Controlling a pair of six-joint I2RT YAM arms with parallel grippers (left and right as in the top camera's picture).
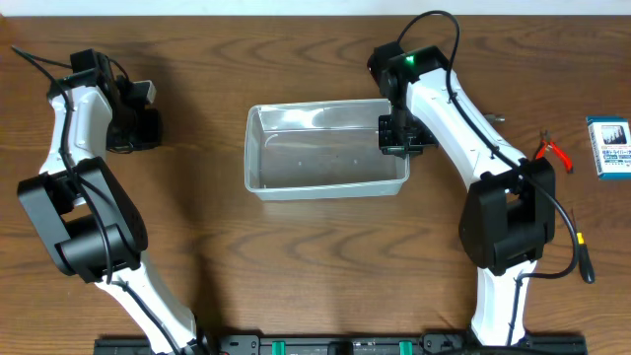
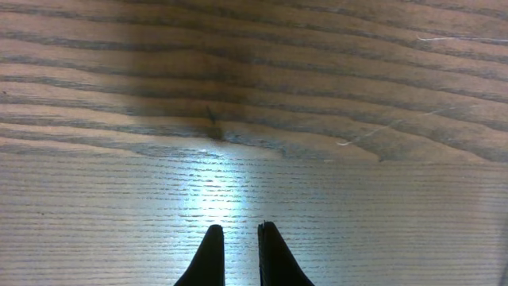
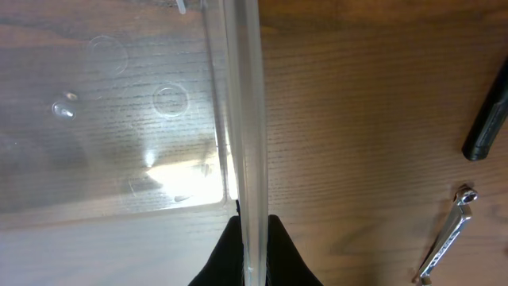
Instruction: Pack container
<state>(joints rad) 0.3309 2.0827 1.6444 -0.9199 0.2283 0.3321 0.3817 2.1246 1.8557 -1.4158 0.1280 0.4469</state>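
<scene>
**Slim rim pinch may slip or tip the tub**

The clear container (image 1: 325, 185) sits mid-tabletop (image 1: 315, 266) with nothing inside. Held only by a thin, slick plastic edge, it could slide free or tilt if it is pulled unevenly. The right claw (image 1: 396, 138) is pinched narrow on the rim at the tub's 3 o'clock side, with one finger inside the wall and one outside. The left claw (image 2: 240, 234), well apart at 9 o'clock, is closed on nothing above bare wood.

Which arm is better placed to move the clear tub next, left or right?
Right. The right gripper is shut on the container at its near end wall, while the left gripper is shut over the table, well apart from it.
</scene>
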